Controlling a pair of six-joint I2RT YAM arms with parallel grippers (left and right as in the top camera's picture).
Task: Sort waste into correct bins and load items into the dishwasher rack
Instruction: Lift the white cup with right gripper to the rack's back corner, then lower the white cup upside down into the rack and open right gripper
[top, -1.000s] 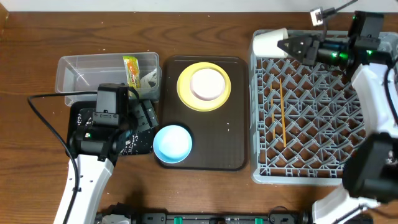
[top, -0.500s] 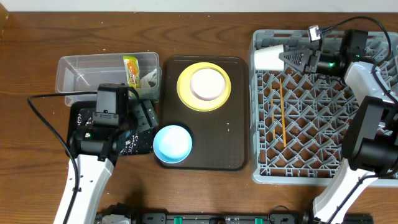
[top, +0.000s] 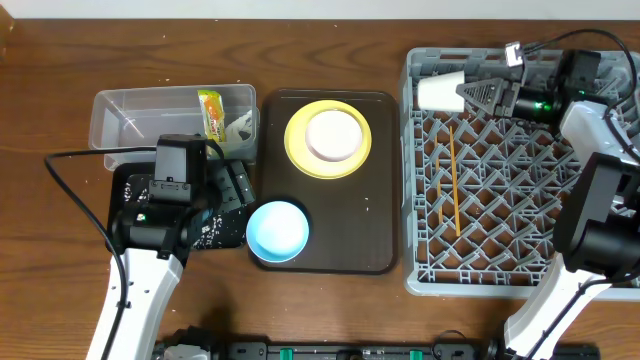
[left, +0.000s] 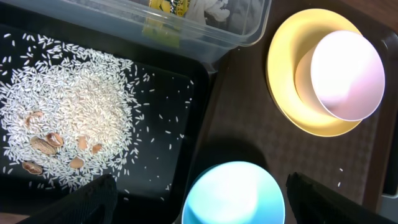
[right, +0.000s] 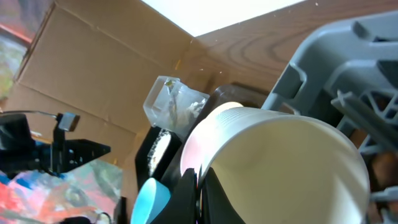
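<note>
My right gripper (top: 472, 96) is shut on the rim of the white cup (top: 438, 90), which lies on its side over the far left corner of the grey dishwasher rack (top: 520, 210); in the right wrist view my fingers (right: 200, 186) pinch the cup (right: 286, 162). The chopsticks (top: 448, 180) lie in the rack. The pink bowl (top: 335, 133) sits on the yellow plate (top: 296, 140). The light blue bowl (top: 277, 230) is below my open left gripper (left: 202, 196). The wrapper (top: 210, 112) and the paper scrap (top: 238, 125) are in the clear tub (top: 140, 120). Rice (left: 74, 112) lies in the black tray (left: 168, 124).
The plate and the blue bowl stand on a dark brown serving tray (top: 370, 230) between the bins and the rack. A few nut pieces (left: 46, 143) lie among the rice. My left arm covers most of the black tray from overhead.
My right gripper has carried the white cup from the rack's far left edge down a little, over the rack's corner. The left arm has not moved.
</note>
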